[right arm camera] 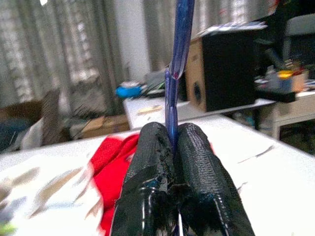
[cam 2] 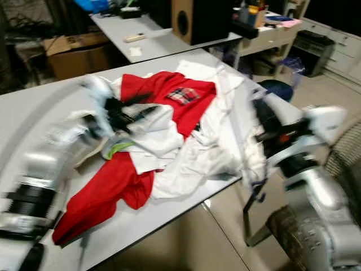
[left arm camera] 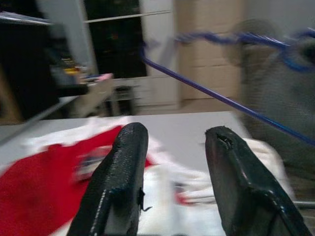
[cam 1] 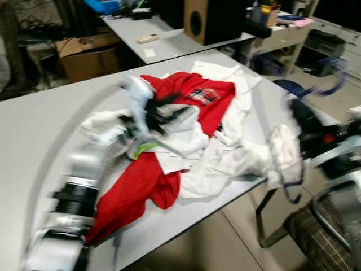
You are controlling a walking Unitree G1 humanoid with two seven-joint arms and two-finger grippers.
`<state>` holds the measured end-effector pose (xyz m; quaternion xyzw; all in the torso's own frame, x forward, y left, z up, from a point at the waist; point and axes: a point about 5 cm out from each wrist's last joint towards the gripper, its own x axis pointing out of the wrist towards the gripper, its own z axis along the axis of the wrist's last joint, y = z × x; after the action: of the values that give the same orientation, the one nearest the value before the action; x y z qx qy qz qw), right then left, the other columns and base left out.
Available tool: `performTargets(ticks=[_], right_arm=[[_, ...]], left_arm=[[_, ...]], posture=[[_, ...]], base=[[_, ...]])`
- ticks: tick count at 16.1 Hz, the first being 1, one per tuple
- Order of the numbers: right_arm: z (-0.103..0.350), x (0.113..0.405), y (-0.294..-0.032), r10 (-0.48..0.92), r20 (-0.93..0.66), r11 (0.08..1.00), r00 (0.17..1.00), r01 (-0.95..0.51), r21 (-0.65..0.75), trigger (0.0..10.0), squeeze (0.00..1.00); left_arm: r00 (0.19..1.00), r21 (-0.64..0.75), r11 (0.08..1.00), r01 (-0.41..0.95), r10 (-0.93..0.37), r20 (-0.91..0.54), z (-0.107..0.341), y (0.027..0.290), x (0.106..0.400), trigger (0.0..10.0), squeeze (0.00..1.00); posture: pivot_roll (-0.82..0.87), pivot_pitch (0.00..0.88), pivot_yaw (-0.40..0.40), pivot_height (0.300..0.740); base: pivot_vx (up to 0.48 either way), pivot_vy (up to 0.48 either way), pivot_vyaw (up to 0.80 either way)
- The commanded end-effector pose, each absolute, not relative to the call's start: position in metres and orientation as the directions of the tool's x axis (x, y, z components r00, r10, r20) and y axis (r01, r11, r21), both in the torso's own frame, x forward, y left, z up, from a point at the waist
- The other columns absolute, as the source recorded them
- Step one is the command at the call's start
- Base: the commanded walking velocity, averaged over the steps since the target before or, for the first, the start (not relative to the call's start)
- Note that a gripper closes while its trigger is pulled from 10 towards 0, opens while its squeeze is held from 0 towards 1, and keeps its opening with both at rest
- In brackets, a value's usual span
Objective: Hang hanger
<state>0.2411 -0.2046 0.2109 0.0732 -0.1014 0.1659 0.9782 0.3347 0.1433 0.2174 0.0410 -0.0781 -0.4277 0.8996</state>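
Right end effector [right arm camera: 172, 142] on thin blue hanger [right arm camera: 179, 49]

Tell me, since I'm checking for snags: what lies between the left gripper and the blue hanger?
White and red clothes heaped on the table, seen in the eye views. The left gripper is over the pile; the right gripper pinches the hanger.

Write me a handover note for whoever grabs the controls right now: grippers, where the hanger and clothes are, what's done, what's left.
Right gripper: shut on the blue hanger, held beyond the table's right edge.
Left gripper: open, empty, over the clothes pile.
Clothes: red garment and white garments heaped on the grey table.
Done: hanger picked up.
Left: hanging the hanger; no rail or hook is visible. Nothing looks threaded on the hanger, though the head views are blurred.
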Motion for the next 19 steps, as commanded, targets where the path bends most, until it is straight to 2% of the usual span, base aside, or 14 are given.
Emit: performTargets(ticks=[1,2,3,5,7,11,13,19], right_arm=[[0.215,0.239,-0.197,0.365,0.225,0.917,0.903,-0.390,0.078,10.0,0.00],[0.214,0.238,-0.192,0.404,0.222,0.900,0.887,-0.429,0.075,10.0,0.00],[0.213,0.237,-0.182,0.473,0.215,0.866,0.855,-0.496,0.067,10.0,0.00],[0.213,0.238,-0.180,0.485,0.214,0.859,0.848,-0.508,0.062,10.0,0.00],[0.213,0.238,-0.179,0.486,0.218,0.859,0.846,-0.508,0.056,10.0,0.00],[0.211,0.232,-0.177,0.496,0.216,0.853,0.841,-0.518,0.057,10.0,0.00],[0.209,0.230,-0.175,0.505,0.215,0.846,0.836,-0.529,0.067,10.0,0.00],[0.207,0.230,-0.170,0.538,0.201,0.827,0.819,-0.559,0.063,10.0,0.00]], left_arm=[[0.690,0.139,0.692,0.708,-0.720,0.071,0.216,0.161,0.335,10.0,0.00],[0.752,0.176,0.741,0.647,-0.659,0.010,0.212,0.176,0.337,10.0,0.00],[0.832,0.288,0.783,0.551,-0.542,-0.119,0.201,0.205,0.337,10.0,0.00],[0.829,0.346,0.754,0.559,-0.526,-0.192,0.193,0.212,0.334,10.0,0.00],[0.762,0.319,0.693,0.647,-0.572,-0.302,0.178,0.211,0.323,10.0,0.00],[0.819,0.362,0.738,0.570,-0.474,-0.323,0.175,0.227,0.323,10.0,0.00],[0.822,0.380,0.733,0.564,-0.452,-0.348,0.172,0.235,0.318,10.0,0.00],[0.862,0.471,0.727,0.500,-0.370,-0.345,0.160,0.236,0.325,10.0,0.00]], posture=[[-0.03,0.000,0.017,0.740],[-0.02,0.000,0.012,0.740],[-0.01,0.000,0.005,0.740],[-0.01,0.000,0.003,0.740],[-0.02,0.000,0.019,0.740],[-0.02,0.000,0.048,0.740],[-0.02,0.000,0.047,0.740],[-0.02,0.000,0.029,0.740]], base=[[0.000,0.000,0.00],[0.000,0.000,0.00],[0.000,0.000,0.00],[0.000,0.000,0.00],[0.000,0.000,0.00],[0.000,0.000,0.00],[0.000,0.000,0.00],[0.000,0.000,0.00]])
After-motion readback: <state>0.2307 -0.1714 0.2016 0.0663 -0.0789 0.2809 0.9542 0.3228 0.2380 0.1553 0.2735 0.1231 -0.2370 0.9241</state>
